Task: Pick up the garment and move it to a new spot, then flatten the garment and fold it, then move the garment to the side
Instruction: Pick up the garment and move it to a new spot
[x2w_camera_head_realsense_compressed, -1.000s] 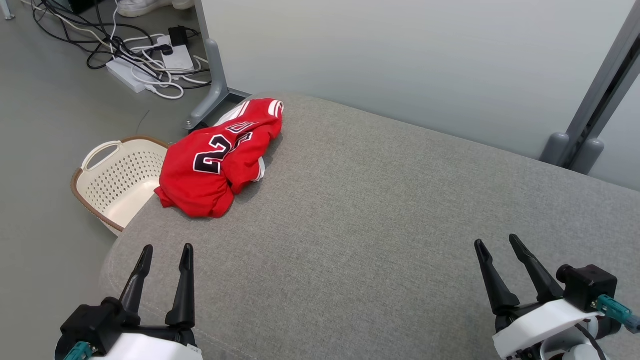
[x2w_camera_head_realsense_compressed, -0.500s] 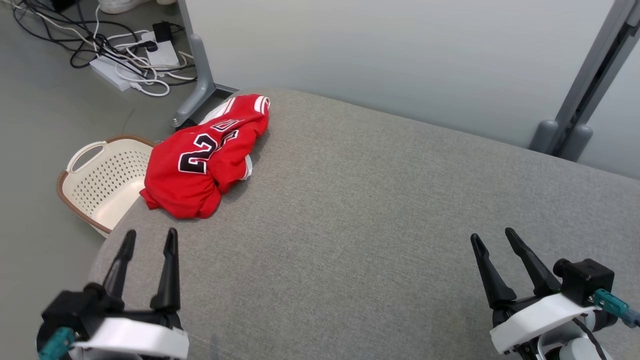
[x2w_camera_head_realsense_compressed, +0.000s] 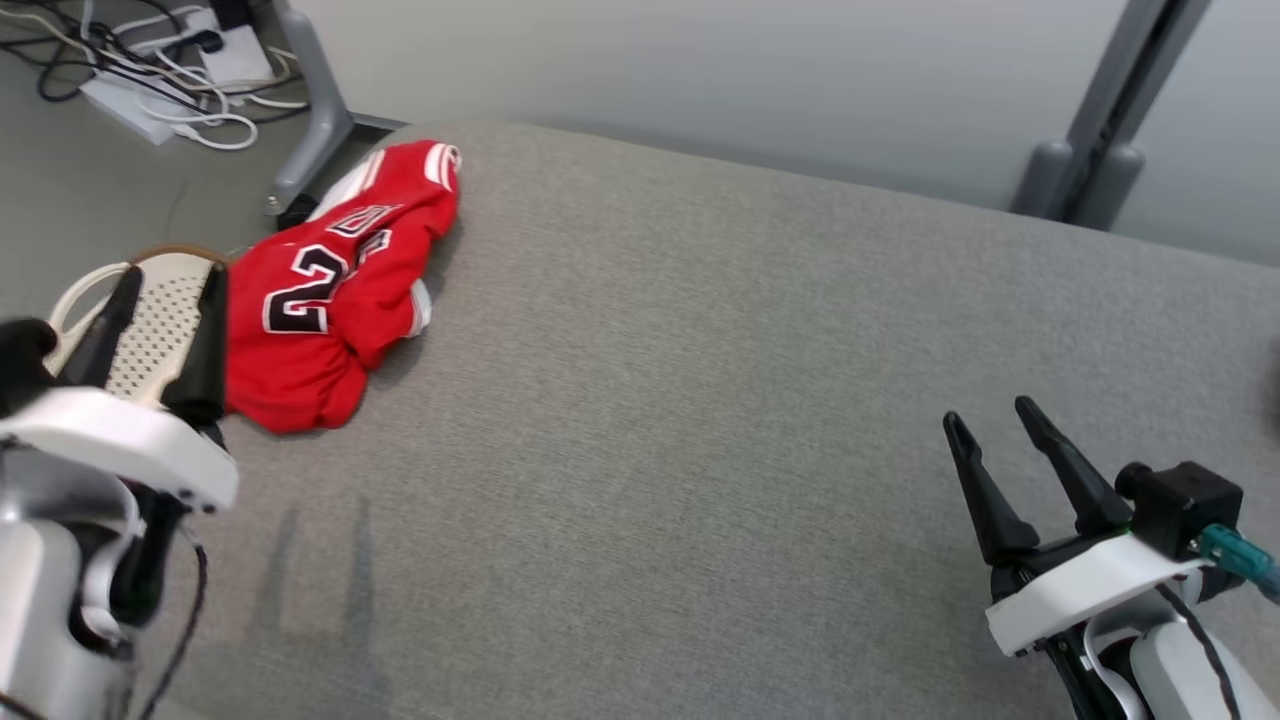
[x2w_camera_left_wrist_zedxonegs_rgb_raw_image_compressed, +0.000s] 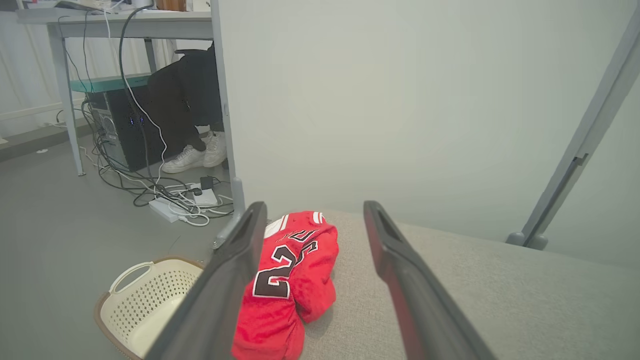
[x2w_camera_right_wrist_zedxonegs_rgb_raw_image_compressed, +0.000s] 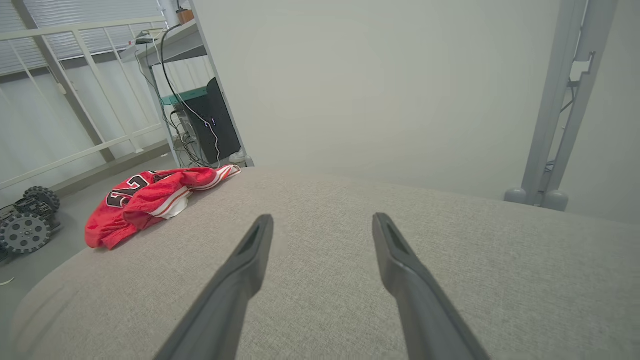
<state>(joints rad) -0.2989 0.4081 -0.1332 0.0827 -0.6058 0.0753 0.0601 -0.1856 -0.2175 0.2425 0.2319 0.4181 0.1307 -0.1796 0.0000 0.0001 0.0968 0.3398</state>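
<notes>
I see the broad grey fabric cushion (x2w_camera_head_realsense_compressed: 700, 400) spanning my head view. The crumpled red jersey with black-and-white numerals (x2w_camera_head_realsense_compressed: 320, 300) lies at the cushion's 10 o'clock corner, right at the edge. A cream perforated plastic basket (x2w_camera_left_wrist_zedxonegs_rgb_raw_image_compressed: 145, 305) sits on the floor at the jersey's 9 o'clock. My left pincer (x2w_camera_head_realsense_compressed: 172, 278) hovers spread and empty near the jersey's 8 o'clock. My right pincer (x2w_camera_head_realsense_compressed: 986, 412), also spread and empty, hangs at 4 o'clock.

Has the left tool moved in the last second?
Yes, forward. The left tool was short of the jersey; now its tips overlap the basket, beside the jersey's left edge.
</notes>
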